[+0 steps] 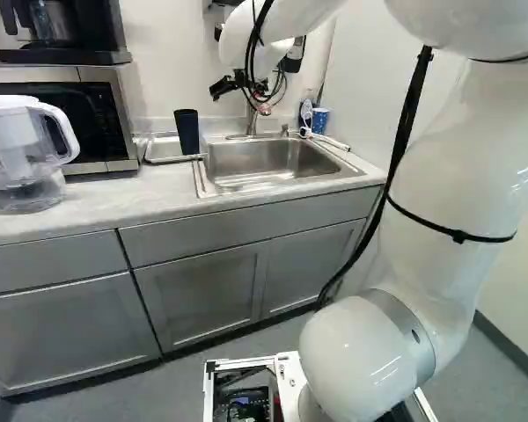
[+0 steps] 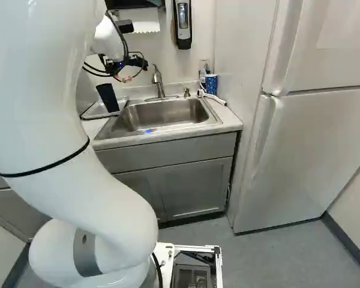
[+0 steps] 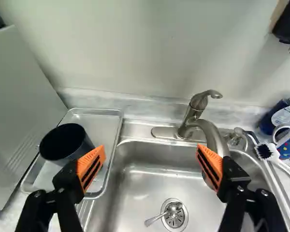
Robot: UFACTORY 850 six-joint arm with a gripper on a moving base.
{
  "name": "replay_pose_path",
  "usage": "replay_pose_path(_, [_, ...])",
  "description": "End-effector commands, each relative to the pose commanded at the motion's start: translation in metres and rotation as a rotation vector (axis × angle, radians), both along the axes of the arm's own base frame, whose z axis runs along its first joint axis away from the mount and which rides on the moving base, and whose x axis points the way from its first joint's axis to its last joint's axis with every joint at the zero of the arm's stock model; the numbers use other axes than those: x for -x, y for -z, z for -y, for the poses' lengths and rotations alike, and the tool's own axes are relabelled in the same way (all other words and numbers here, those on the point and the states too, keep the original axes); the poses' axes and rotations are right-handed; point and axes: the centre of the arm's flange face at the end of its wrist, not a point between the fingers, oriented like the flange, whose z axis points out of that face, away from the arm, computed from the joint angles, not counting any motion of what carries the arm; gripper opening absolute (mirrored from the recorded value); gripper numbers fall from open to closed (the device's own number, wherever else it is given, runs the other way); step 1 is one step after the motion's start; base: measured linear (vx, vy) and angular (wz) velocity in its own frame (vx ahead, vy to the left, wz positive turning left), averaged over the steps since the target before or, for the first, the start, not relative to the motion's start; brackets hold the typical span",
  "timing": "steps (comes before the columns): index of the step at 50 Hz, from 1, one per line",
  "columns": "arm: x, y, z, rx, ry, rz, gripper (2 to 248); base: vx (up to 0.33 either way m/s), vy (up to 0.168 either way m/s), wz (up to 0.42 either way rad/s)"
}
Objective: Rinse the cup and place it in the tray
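Note:
Over the sink (image 1: 262, 176) hangs my gripper (image 1: 264, 104), near the faucet. In the wrist view the gripper (image 3: 150, 162) stands wide open with nothing between its orange pads. The dark cup (image 3: 67, 145) stands in the metal tray (image 3: 104, 126) left of the sink, beyond and beside one finger; the cup (image 1: 187, 132) looks upright, wider at its top. The faucet (image 3: 195, 113) rises behind the basin, its spout reaching close to the other finger.
A spoon (image 3: 157, 217) lies at the drain. Brush (image 3: 267, 151), soap bottle (image 3: 285, 113) and blue dotted cup (image 2: 211, 83) stand at the sink's far corner. A water pitcher (image 1: 22, 158) and microwave (image 1: 97, 123) are on the counter; a fridge (image 2: 306, 132) stands to the right.

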Motion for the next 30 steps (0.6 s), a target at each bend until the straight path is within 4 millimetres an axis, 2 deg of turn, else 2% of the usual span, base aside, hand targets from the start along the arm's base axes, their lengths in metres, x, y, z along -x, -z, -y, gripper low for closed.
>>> replay_pose_path(30, [0.045,0.006,0.019,0.024,0.019,-0.078,247,0.0,0.0,0.0])
